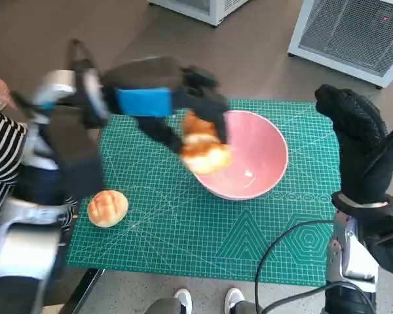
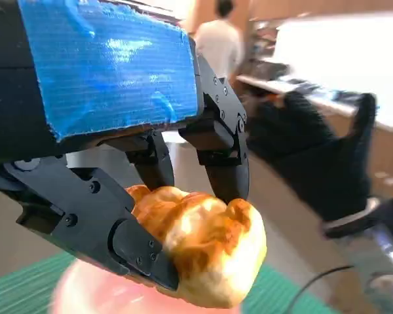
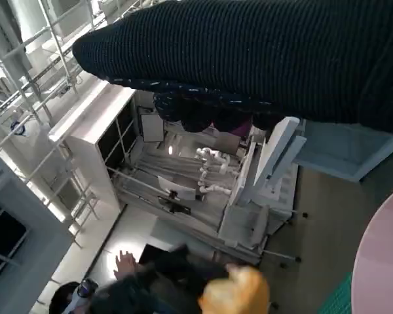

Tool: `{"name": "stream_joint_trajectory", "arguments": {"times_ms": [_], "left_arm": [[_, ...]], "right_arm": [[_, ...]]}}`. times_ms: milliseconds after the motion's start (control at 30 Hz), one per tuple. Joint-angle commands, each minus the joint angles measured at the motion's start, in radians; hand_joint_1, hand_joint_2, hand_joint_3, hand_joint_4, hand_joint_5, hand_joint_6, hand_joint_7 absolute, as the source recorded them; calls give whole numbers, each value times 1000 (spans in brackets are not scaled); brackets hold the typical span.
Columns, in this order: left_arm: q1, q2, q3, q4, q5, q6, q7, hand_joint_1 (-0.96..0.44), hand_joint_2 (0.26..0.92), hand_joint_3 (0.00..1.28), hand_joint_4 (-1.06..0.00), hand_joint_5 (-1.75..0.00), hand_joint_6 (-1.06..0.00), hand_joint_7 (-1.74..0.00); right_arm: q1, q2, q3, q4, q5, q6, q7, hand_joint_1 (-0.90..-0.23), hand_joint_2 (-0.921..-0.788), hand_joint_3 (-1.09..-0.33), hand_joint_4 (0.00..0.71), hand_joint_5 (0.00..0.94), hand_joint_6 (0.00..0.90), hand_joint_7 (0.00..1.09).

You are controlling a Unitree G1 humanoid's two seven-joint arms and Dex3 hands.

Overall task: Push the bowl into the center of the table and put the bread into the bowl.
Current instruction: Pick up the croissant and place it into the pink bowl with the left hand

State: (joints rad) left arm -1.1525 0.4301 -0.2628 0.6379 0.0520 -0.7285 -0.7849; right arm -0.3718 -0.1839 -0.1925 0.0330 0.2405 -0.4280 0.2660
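My left hand holds a golden bread piece in the air over the near-left rim of the pink bowl, which sits on the green mat right of centre. In the left wrist view the black fingers clamp the bread above the blurred pink bowl. A second round bread roll lies on the mat at the front left. My gloved right hand is raised at the table's right edge with its fingers up and nothing in it. The right wrist view shows the glove, the held bread and the bowl's rim.
The green cutting mat covers the table. A person in a striped sleeve stands at the left. Shoes show at the table's front edge, and a black cable crosses the front right corner. White appliances stand on the floor behind.
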Motion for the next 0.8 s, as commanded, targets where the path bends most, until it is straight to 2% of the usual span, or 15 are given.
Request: {"name": "stream_joint_trajectory", "arguments": {"times_ms": [33, 400, 567, 600, 633, 733, 800], "left_arm": [[-76, -53, -30, 123, 119, -61, 83, 1, 920, 46, -659, -1126, -709, -1145], [-152, -135, -117, 345, 364, -115, 294, 0, 921, 91, -605, -1180, -656, -1204], [-160, -164, -134, 407, 380, -57, 271, 0, 921, 160, -523, -1273, -579, -1273], [-162, -168, -139, 414, 384, -38, 260, 1, 886, 169, -432, -963, -463, -1031], [-163, -171, -144, 423, 388, -19, 243, 1, 877, 149, -421, -672, -445, -769], [-163, -174, -150, 428, 390, 1, 220, -18, 867, 79, -358, -230, -385, -337], [-154, -166, -151, 412, 386, 18, 199, -63, 846, 49, -315, -118, -355, -215]], "right_arm": [[31, -2, 0, -3, 11, 6, 6, -672, -921, -711, 151, 0, 85, 466], [60, 4, 0, -28, 12, 8, -1, -677, -921, -712, 152, 1, 82, 470], [71, 4, -4, -45, 18, 14, -4, -676, -921, -712, 153, 1, 81, 471], [74, 4, -5, -48, 20, 15, -4, -676, -921, -712, 153, 1, 81, 472], [76, 3, -7, -52, 22, 17, -4, -676, -921, -712, 153, 1, 81, 472], [81, 3, -8, -61, 26, 22, -6, -676, -921, -713, 153, 1, 81, 474], [85, 2, -11, -69, 28, 26, -10, -676, -921, -713, 153, 1, 80, 474]]}}
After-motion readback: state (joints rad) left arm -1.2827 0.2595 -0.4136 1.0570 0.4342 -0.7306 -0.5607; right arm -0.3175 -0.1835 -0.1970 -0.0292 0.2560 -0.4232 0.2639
